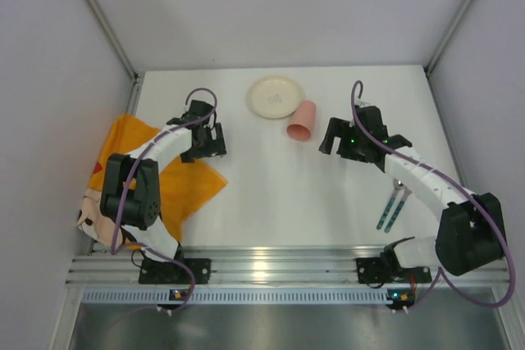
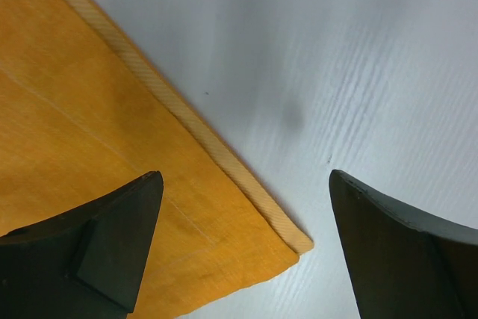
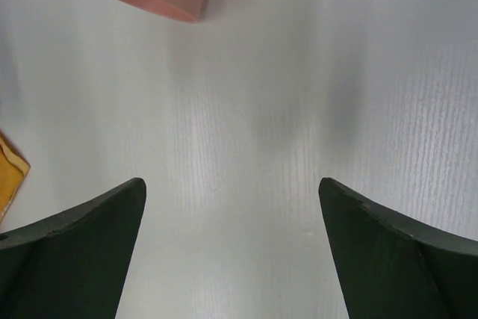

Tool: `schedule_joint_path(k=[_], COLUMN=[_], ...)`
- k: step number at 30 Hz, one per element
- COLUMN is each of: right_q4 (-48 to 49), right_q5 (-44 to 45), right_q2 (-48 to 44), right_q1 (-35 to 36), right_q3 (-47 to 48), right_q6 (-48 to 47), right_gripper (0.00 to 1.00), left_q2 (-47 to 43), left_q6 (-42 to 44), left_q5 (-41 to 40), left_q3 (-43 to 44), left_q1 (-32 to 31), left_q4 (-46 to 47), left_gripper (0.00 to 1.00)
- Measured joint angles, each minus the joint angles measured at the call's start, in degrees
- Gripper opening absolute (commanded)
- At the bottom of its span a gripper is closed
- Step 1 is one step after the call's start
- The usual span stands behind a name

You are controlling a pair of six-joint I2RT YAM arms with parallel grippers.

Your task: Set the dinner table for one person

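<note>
Dinner table [image 1: 287,194], plain white, matte, flat

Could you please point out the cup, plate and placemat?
cup [image 1: 301,120]: top external view, side wall.
plate [image 1: 276,97]: top external view, centre.
placemat [image 2: 89,147]: left wrist view, orange cloth near hem.

Desk [image 1: 279,202], plate [image 1: 276,97] at far centre, cup [image 1: 301,121] on its side just right of plate, placemat [image 1: 189,190] at left edge, 2 utensils [image 1: 393,206] side by side near right.

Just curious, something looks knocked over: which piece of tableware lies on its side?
The pink cup, beside the cream plate. The plate and the two teal-handled utensils lie flat.
</note>
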Motion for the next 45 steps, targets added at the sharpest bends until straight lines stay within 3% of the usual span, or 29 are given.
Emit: schedule_joint_path(k=[11,12,14,15,22,30,34,38,39,41,42,45], right_q4=[-0.83,-0.83,-0.83,-0.74,-1.88,-2.71,-3.26,-4.13,-4.33,-4.61,-4.74,-5.57], right_q5=[3.06,3.37,3.93,4.2,5.86,7.28,8.55,9.31,9.51,9.73,9.77,8.98], right_q2=[-1.7,-1.81,-1.92,-2.08,-2.56,-3.56,-3.74,-3.98,-4.11,-4.2,-4.2,-4.2], right_q1=[0.0,0.0,0.0,0.0,-0.17,-1.05,-1.4,-1.64,-1.66,-1.66,-1.66,-1.66], right_q3=[-1.77,-1.79,-1.88,-2.1,-4.11,-5.11,-5.11,-5.11,-5.11,-4.96,-4.85,-3.76], right_q6=[-1.14,-1.25,-1.4,-1.44,-2.51,-3.98,-4.7,-5.49,-5.68,-5.88,-5.9,-5.9], right_gripper=[1.0,1.0,1.0,1.0,1.0,1.0,1.0,1.0,1.0,1.0,1.0,1.0], left_q2=[6.34,6.34,6.4,6.43,6.47,9.46,14.93,20.81,22.21,25.94,27.56,29.27], left_q6=[-1.62,-1.77,-2.21,-2.25,-2.54,-4.9,-10.67,-19.8,-21.75,-25.22,-27.1,-30.97], left_q5=[1.44,1.44,1.66,1.88,2.05,4.72,12.9,23.89,25.75,29.57,31.98,35.89], left_q3=[0.42,0.42,0.42,0.42,0.42,4.11,11.02,16.35,17.62,21.53,23.69,27.91], left_q1=[-3.58,-3.8,-4.24,-4.57,-6.36,-8.48,-10.86,-13.73,-14.49,-16.33,-17.11,-18.82], left_q4=[-2.93,-2.91,-2.89,-2.89,-3.76,-5.68,-5.27,1.64,3.1,6.67,8.46,15.26], left_gripper=[0.81,0.67,0.49,0.32,0.0,0.0,0.0,0.0,0.08,0.46,0.98,0.98])
